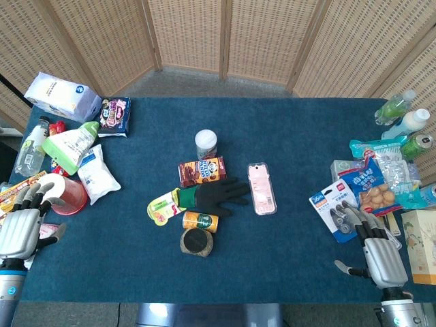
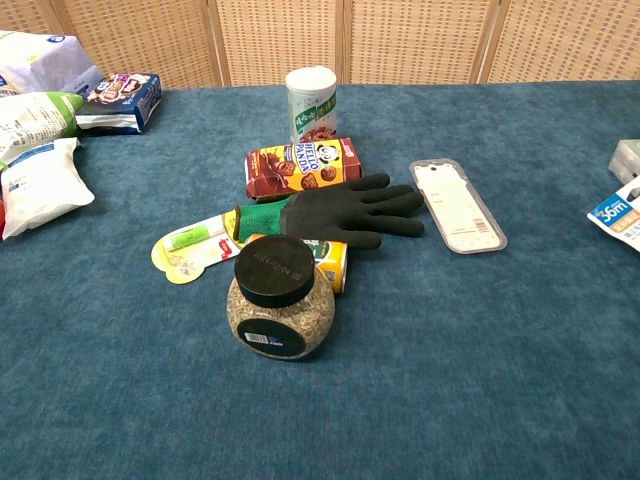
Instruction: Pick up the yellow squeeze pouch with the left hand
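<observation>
- While the yellow squeeze pouch (image 1: 161,208) lies flat mid-tabletop (image 1: 286,259), its right end sits under the cuff of a black glove (image 1: 219,195)
- Orange can (image 1: 200,221) & black-lidded jar (image 1: 196,241) just in front of it
- Left hand (image 1: 20,228) at tabletop's left edge, well apart from pouch, fingers apart, holding nothing
- Right hand (image 1: 379,255) at right edge, fingers spread, empty
</observation>
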Action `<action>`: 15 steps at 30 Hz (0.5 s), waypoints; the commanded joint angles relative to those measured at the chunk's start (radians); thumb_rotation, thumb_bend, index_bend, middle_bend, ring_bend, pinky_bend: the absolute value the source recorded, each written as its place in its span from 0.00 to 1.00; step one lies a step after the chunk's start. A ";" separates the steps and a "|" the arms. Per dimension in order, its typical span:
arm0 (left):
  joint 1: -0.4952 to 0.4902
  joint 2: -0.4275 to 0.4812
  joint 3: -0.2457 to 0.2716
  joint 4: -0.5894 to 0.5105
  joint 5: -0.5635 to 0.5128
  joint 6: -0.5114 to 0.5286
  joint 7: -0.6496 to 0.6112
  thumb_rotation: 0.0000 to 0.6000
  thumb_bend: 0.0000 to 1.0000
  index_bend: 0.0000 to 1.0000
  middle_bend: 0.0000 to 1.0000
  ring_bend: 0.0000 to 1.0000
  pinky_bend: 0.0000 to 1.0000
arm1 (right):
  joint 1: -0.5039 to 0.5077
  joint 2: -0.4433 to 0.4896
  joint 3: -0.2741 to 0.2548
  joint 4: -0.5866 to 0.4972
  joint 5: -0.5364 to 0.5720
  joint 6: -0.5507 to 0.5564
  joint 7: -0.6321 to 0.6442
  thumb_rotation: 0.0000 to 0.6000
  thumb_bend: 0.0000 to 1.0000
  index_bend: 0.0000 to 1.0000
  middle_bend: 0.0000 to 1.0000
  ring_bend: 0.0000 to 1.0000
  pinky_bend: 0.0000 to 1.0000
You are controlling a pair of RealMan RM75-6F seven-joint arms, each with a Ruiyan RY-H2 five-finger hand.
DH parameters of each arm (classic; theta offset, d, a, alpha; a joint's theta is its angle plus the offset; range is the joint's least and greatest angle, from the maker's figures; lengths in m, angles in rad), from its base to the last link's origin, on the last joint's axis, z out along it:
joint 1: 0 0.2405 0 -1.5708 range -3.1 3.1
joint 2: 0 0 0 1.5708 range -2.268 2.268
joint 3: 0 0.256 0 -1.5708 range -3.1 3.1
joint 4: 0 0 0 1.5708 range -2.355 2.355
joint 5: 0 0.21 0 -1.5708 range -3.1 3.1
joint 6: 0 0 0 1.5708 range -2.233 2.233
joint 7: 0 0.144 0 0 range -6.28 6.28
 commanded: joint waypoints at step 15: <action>-0.157 -0.043 -0.090 -0.053 -0.168 -0.163 0.164 1.00 0.36 0.32 0.07 0.00 0.00 | -0.009 0.006 -0.018 0.019 -0.026 0.015 0.063 1.00 0.10 0.00 0.00 0.00 0.00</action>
